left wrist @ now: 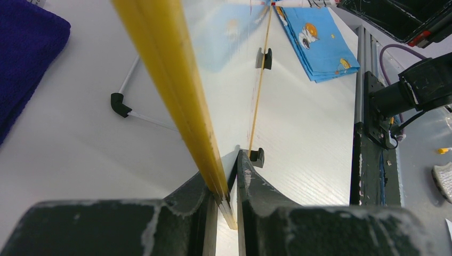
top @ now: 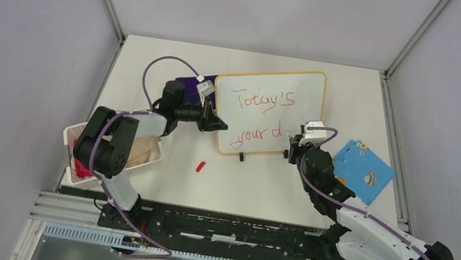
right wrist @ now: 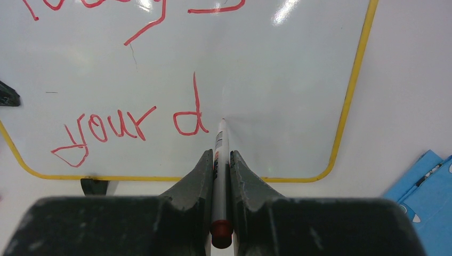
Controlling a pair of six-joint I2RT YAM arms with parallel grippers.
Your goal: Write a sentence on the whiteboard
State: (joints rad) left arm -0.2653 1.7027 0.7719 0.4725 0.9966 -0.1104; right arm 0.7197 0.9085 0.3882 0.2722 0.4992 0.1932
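The right claw point(right wrist: 221, 160) is closed narrowly on a marker point(right wrist: 219, 141). The marker's red end points back at the camera and its tip rests against the whiteboard point(right wrist: 288, 80), just right of the letter "d". The left claw point(left wrist: 226, 176) is clamped on the board's yellow left edge, one finger on each side. On the table point(top: 260, 190), a small red cap point(top: 201, 166) lies in front of the board. A white basket point(top: 74, 141) sits at the near left edge. A blue cloth point(top: 363, 169) lies flat to the right. The board is propped on its black feet mid-table, between the two claws. Its red writing point(right wrist: 122, 125) reads "Totay's" above and "your d" below. A purple cloth point(top: 190, 84) lies behind the left claw.
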